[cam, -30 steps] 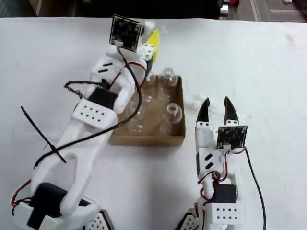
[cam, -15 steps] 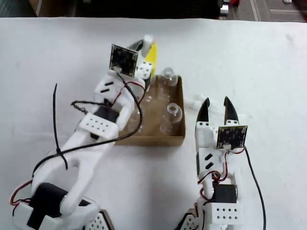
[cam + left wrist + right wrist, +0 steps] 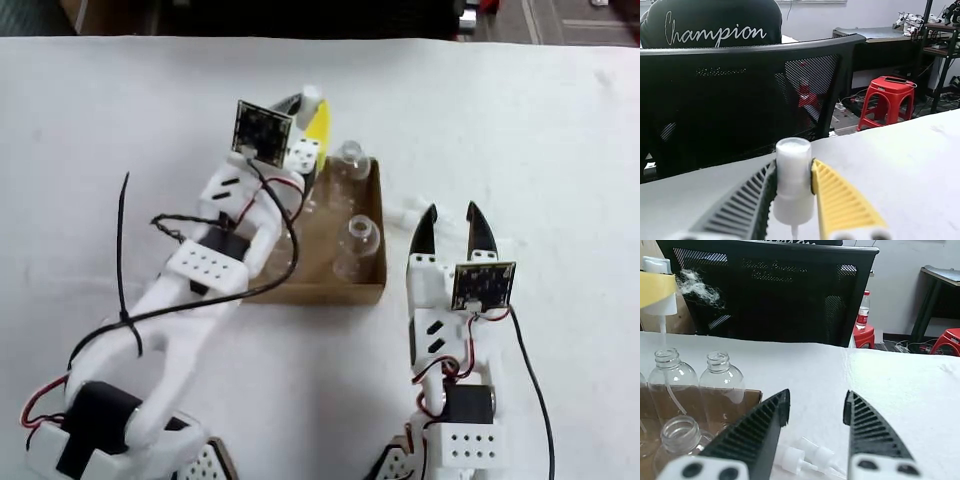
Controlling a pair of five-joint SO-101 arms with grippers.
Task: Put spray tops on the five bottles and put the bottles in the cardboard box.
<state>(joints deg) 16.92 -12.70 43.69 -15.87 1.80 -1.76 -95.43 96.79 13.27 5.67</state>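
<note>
Capping step in hand. Spray top (image 3: 794,180) pinched in left jaws, held above far edge of cardboard box (image 3: 330,293); uncapped bottles (image 3: 356,240) stood inside. Right jaws spread, empty, beside box. Next: tube (image 3: 662,332), already in bottle neck, to be lowered further.

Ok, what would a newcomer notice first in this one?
The left gripper is shut on a white spray top, held above the far edge of the cardboard box. In the box stand clear bottles with open necks. The right gripper sits open just right of the box, loose spray tops lying ahead of it.
</note>
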